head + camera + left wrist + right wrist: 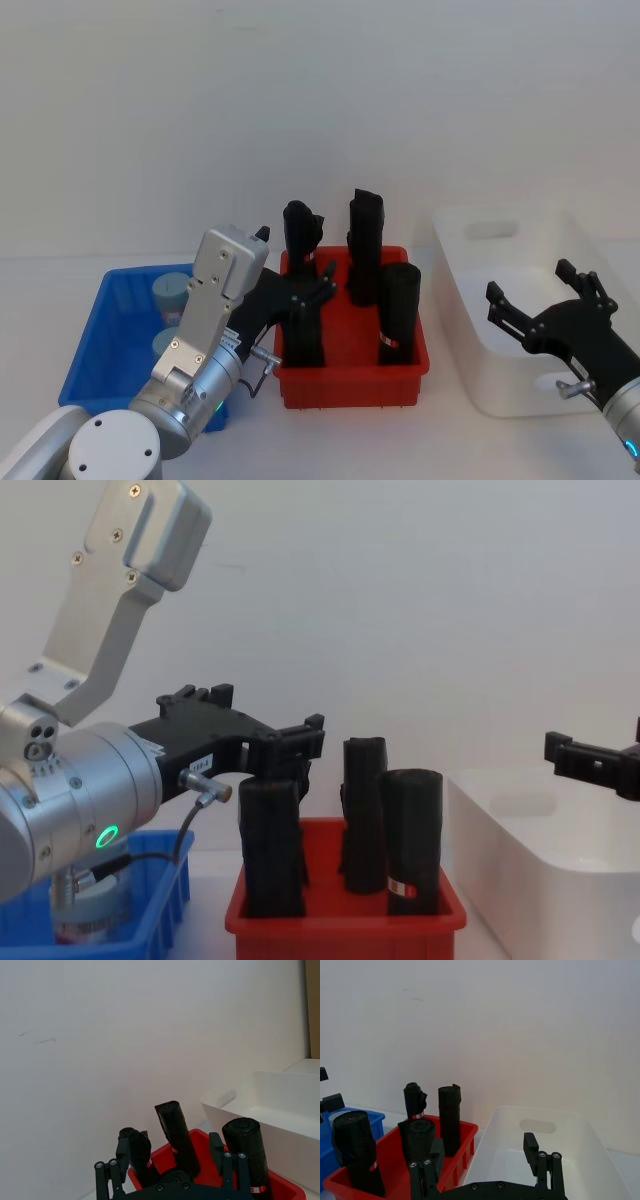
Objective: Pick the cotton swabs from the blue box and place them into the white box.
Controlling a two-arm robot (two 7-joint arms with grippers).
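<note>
Left of the red bin (pixel 350 385), the blue box (pixel 95 340) holds two swabs (pixel 170 292), lids up. The left hand (pixel 312 295) hovers over the red bin's left side, above the rolls (pixel 398 310), fingers spread wide and empty; the swabs sit left of it and lower. Right of the red bin, the right hand (pixel 535 290) hangs over the white box (pixel 465 370), wide open, empty
</note>
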